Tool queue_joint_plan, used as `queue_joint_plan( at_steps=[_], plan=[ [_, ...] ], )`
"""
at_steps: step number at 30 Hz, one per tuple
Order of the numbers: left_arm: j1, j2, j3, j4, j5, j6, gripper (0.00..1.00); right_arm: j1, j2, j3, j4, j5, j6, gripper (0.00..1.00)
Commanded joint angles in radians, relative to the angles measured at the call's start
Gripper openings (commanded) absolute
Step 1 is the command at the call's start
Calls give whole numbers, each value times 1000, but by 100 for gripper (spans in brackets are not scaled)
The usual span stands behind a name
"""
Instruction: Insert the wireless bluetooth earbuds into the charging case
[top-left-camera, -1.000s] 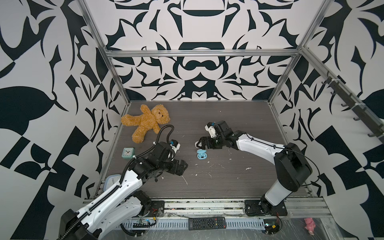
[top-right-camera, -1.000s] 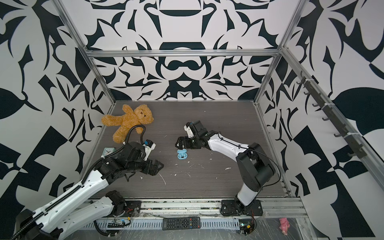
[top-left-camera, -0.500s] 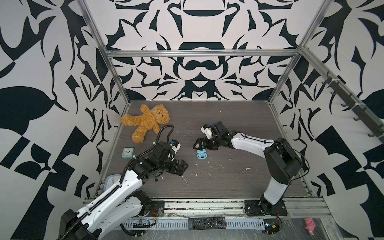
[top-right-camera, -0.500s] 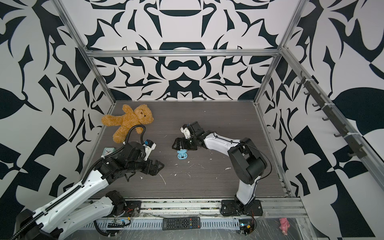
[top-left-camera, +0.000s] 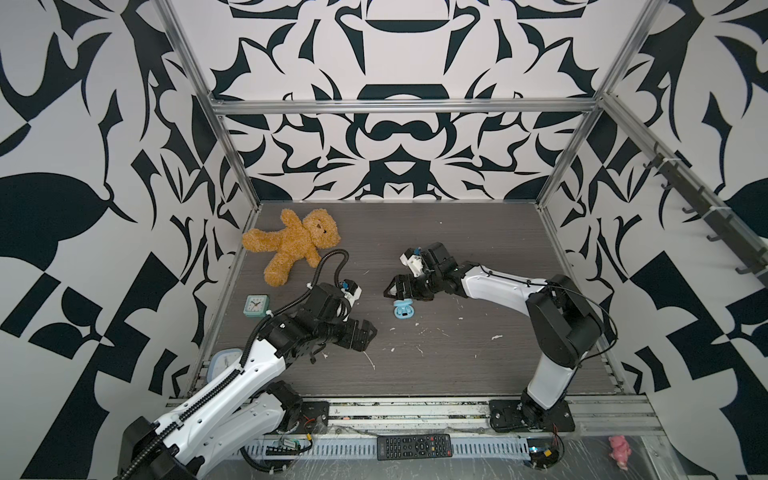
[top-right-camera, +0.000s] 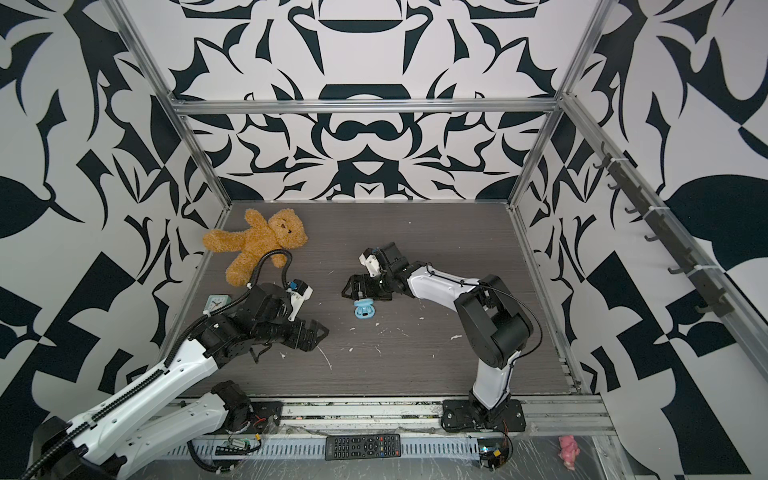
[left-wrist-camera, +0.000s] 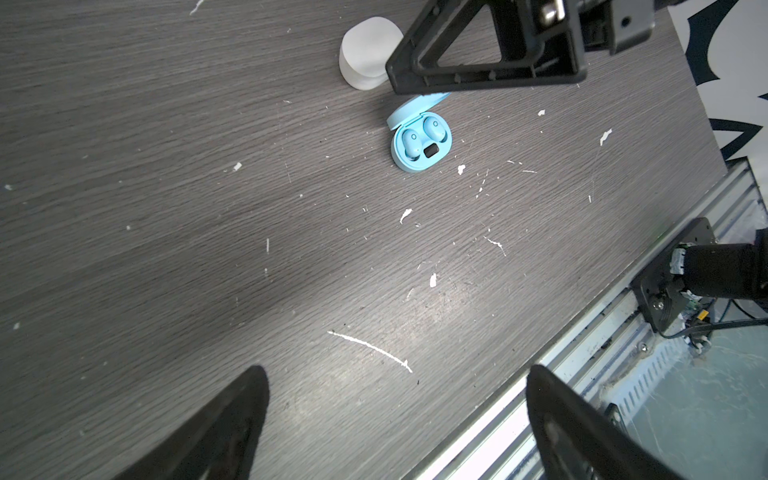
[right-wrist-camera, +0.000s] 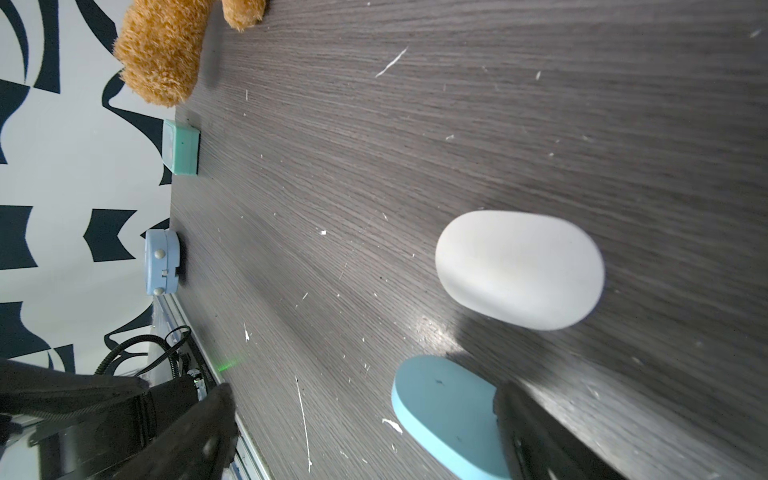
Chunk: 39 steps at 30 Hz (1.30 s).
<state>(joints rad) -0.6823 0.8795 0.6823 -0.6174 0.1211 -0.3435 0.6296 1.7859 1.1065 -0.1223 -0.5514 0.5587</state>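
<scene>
A light blue charging case (left-wrist-camera: 422, 141) lies open mid-table, with two light blue earbuds (left-wrist-camera: 411, 141) seated in its wells. Both top views show it (top-left-camera: 404, 308) (top-right-camera: 365, 308) just in front of my right gripper (top-left-camera: 390, 289) (top-right-camera: 348, 291). That gripper is open and hovers low over the raised blue lid (right-wrist-camera: 444, 411), which sits beside one finger (right-wrist-camera: 536, 432). A closed white case (right-wrist-camera: 519, 270) (left-wrist-camera: 368, 52) rests just beyond it. My left gripper (top-left-camera: 365, 334) (left-wrist-camera: 395, 415) stands open and empty near the front left, well apart from the case.
A brown teddy bear (top-left-camera: 293, 245) lies at the back left. A teal square clock (top-left-camera: 256, 306) and a round blue clock (top-left-camera: 224, 361) stand by the left wall. White flecks dot the wood table (top-left-camera: 457, 365). A remote (top-left-camera: 413, 446) lies on the front rail.
My right gripper has moved slightly left, staying near the blue case's lid. The left arm has not moved.
</scene>
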Motion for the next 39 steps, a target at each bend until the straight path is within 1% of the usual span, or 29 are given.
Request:
queue_joint_plan(
  at_steps=[1,15,19,22,27,30,32,34,39],
  plan=[
    [-3,4,-9,4,15,-8,99,-4,-41,-14,41,-22,24,99],
    [-4,9,-6,5,21,-9,99,1,-95,-84,96,-43,68,99],
    [-3,9,-7,4,21,-8,99,4,-143,-105,97,-32,69,99],
    [-3,5,-4,5,16,-2,99,4,-209,-112,57,7,51,99],
    [-3,-18,-3,0,-27,1,99,4,-364,-114,-52,151,-37,99],
    [-3,-32,-1,-2,-85,-1,99,4,-441,-110,-130,286,-84,99],
    [-2,-46,2,-8,-157,-6,99,4,-494,-120,-165,410,-112,99],
    [-2,-60,15,-8,-228,-10,99,2,-544,-140,-175,502,-136,99],
    [-1,-87,53,-4,-477,-89,99,3,-699,-238,-134,767,-198,99]
  ],
)
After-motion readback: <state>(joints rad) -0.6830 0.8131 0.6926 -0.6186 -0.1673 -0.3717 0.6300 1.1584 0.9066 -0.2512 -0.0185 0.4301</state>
